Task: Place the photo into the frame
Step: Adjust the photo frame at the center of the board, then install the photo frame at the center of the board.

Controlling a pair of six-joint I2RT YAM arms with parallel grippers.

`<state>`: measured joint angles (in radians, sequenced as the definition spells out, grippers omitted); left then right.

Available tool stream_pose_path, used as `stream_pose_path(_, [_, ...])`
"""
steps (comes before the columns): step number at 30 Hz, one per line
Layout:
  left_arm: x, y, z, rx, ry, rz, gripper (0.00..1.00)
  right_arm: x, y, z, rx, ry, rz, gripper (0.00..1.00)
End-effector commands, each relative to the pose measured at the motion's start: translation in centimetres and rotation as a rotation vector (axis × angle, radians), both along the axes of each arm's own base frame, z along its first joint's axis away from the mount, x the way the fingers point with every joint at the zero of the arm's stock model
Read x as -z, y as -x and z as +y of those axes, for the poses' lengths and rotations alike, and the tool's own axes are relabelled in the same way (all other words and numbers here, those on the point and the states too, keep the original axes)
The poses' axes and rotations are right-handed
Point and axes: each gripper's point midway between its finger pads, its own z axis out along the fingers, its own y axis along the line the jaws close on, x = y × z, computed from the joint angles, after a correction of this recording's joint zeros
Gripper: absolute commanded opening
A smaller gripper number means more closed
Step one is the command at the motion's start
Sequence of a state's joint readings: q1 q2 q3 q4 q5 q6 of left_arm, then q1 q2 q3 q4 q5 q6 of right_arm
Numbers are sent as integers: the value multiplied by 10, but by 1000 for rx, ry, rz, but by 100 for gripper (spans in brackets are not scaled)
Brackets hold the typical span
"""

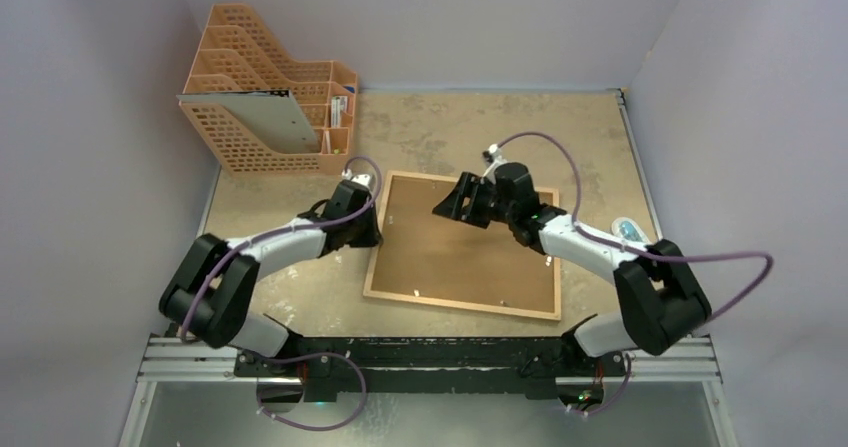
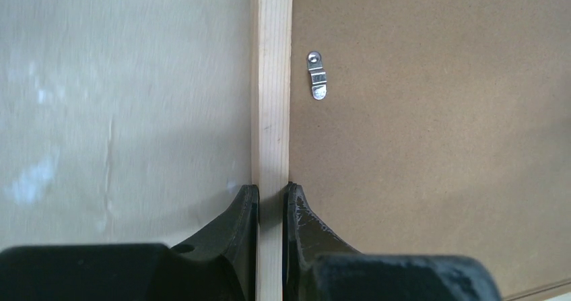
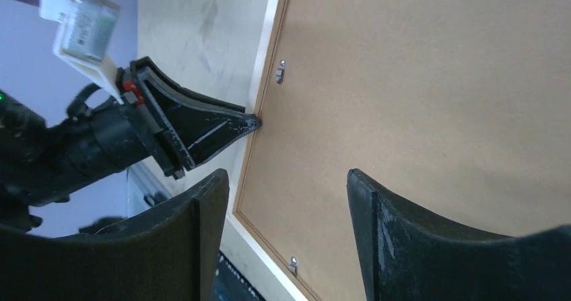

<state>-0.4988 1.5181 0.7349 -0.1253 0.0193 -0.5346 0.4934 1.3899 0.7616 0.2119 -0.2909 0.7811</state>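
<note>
left gripper clamped on frame at its 9 o'clock rail; frame face-down mid-tabletop; right gripper jaws apart above backing panel, empty; I'd anchor left, swing clips clear, then lift backing; photo unconfirmed, maybe the pale sheet in rack at 11 o'clock

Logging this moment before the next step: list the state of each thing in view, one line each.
frame: flat on the table, back side up.
backing panel: seated inside the frame.
left claw: shut on the frame's rail.
right claw: open, empty, above the backing panel.
file rack: upright, a pale sheet in its front slot.
</note>
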Motion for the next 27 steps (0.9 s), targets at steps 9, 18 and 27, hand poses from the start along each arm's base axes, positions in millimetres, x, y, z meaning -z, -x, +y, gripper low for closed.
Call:
stream_pose_path(9, [-2,71,26,-100,82,28,40,22,25,106,-142,-202,19,54])
stream_pose_path(18, [-1,73,29,-100,70,21,27,52,26,147,-118,-196,86,41])
stream_pose_path(27, [11,79,22,-64,75,83,7,77,12,158,-73,-137,112,35])
